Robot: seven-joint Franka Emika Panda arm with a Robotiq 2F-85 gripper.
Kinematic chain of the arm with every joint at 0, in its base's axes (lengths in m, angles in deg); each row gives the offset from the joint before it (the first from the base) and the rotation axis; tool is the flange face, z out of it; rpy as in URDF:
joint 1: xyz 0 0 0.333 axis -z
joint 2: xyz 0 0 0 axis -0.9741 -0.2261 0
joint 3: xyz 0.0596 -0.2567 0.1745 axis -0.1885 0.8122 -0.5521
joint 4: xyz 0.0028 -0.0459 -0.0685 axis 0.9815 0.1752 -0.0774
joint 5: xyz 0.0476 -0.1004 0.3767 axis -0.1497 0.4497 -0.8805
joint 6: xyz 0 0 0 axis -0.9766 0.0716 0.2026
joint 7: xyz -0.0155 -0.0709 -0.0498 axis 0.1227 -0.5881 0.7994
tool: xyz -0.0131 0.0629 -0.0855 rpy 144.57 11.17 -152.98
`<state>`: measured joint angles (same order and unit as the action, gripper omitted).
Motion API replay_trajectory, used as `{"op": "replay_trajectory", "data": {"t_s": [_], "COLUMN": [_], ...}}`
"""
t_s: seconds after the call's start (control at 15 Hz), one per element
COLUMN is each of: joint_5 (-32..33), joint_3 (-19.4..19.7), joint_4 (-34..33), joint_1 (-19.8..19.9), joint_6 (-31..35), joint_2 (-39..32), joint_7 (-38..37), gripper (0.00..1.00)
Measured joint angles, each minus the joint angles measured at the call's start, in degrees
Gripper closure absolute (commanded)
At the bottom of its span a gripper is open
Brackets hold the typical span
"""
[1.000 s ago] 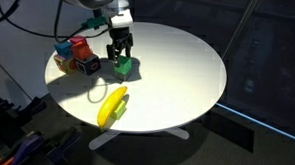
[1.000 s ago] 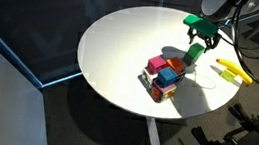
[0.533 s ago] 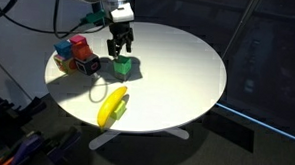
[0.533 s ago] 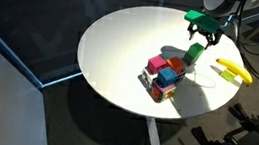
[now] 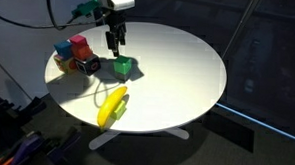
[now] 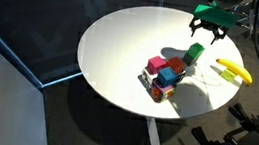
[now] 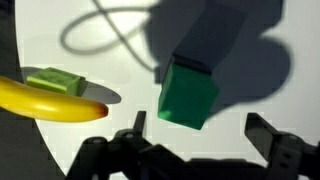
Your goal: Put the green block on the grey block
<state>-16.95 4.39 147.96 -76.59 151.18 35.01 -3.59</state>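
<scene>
Jaws wide and empty, the gripper [image 5: 114,48] hangs above the green block [image 5: 123,64]. Whether the grey block lies beneath it, I cannot tell.

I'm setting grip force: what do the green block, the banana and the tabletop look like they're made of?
The green block looks like painted wood or hard plastic: its faces are flat, evenly coloured and matte, and its edges are crisp. The banana looks like moulded plastic or rubber: it is uniform yellow and smooth, with a dark tip. The tabletop looks like smooth white matte laminate, though the material is uncertain.
</scene>
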Motion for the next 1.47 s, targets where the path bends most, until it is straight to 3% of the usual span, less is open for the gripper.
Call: {"op": "replay_trajectory", "data": {"t_s": [0.33, 0.8, 1.13, 1.47], "joint_5": [0.1, 1.3, 3.9, 4.0], "joint_3": [-0.2, -0.2, -0.2, -0.2], "joint_4": [5.0, 9.4, 12.6, 16.1], "joint_1": [0.4, 1.9, 4.1, 5.7], "joint_6": [-0.8, -8.5, -11.0, -11.6], "joint_2": [5.3, 12.3, 18.4, 24.8], "joint_7": [16.2, 37.2, 44.3, 46.4], "gripper": [0.00, 0.00, 0.00, 0.00]}}
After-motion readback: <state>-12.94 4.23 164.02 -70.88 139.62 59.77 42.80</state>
